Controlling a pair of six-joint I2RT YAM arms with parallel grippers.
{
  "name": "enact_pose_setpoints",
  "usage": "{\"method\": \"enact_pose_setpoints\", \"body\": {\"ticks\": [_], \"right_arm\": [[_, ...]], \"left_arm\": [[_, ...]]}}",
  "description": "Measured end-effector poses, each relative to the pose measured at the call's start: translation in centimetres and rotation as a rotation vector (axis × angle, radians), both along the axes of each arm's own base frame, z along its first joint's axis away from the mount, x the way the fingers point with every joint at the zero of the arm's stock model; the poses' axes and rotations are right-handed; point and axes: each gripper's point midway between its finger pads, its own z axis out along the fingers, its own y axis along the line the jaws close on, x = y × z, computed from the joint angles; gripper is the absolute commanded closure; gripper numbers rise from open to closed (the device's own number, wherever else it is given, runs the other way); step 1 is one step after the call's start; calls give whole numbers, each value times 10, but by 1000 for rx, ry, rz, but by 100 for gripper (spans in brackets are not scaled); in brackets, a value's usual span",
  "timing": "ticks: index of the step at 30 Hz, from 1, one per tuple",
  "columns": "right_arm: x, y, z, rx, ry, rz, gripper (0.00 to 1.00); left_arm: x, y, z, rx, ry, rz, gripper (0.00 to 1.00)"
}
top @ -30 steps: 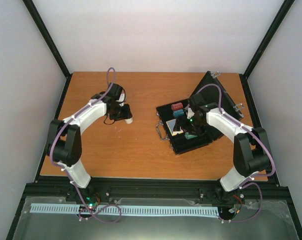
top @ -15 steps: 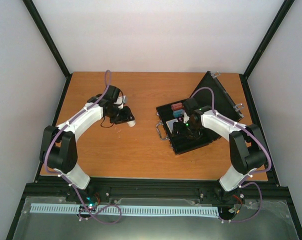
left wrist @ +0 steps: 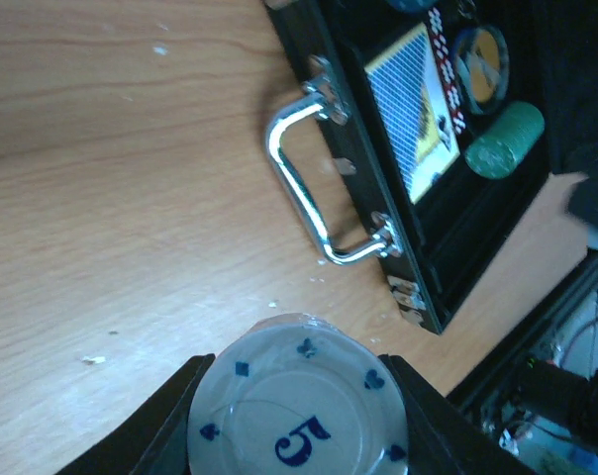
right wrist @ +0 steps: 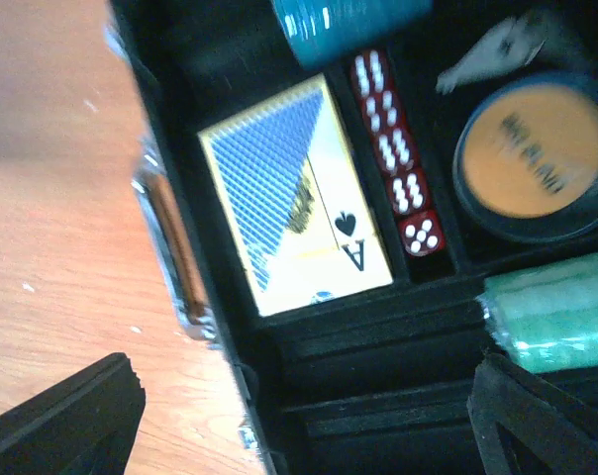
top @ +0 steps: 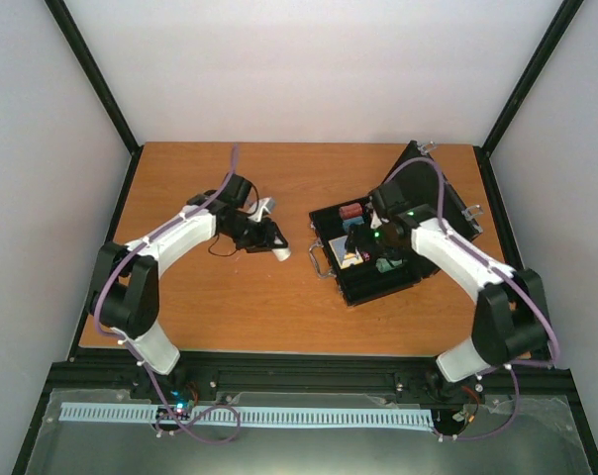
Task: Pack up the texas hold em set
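Note:
The black case (top: 350, 289) lies open at the right of the table, its lid (top: 433, 188) raised behind and its metal handle (left wrist: 309, 188) facing left. Inside it I see the card deck (right wrist: 299, 198), a row of red dice (right wrist: 393, 153), an orange disc (right wrist: 532, 148), a teal chip stack (right wrist: 556, 307) and a blue stack (right wrist: 348, 25). A red stack (top: 351, 210) sits at the case's far end. My left gripper (top: 274, 242) is shut on a white chip stack (left wrist: 297, 406) marked 5, just left of the handle. My right gripper (right wrist: 304, 426) is open and empty above the card deck and dice.
The wooden table (top: 220, 307) ends at a black frame rail (top: 309, 371) along its near edge. Black posts stand at the back corners. Purple cables run along both arms.
My left gripper has carried the white chip stack rightward, closer to the case handle. My right arm has risen slightly over the case.

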Motion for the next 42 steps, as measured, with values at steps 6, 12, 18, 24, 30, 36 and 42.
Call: {"method": "enact_pose_setpoints", "body": {"ticks": [6, 12, 18, 24, 30, 36, 42], "right_arm": [[20, -18, 91, 35, -266, -117, 8], [29, -50, 107, -29, -312, -225, 8], [23, -62, 100, -71, -287, -251, 8], [12, -77, 96, -101, -274, -275, 6], [2, -96, 99, -132, -278, -307, 4], [-3, -105, 96, -155, -260, -310, 3], [-8, -109, 89, -172, -236, -293, 1]], "left_arm": [[-16, -40, -7, -60, 34, -93, 99], [-31, -103, -8, -83, 46, -203, 99], [-48, -163, -1, -112, 31, -280, 99], [-52, -198, -16, -118, 63, -268, 99], [-54, -242, -33, -145, 102, -258, 99], [-53, -275, -36, -194, 136, -228, 27], [-45, -287, -24, -235, 140, -197, 0]]}}
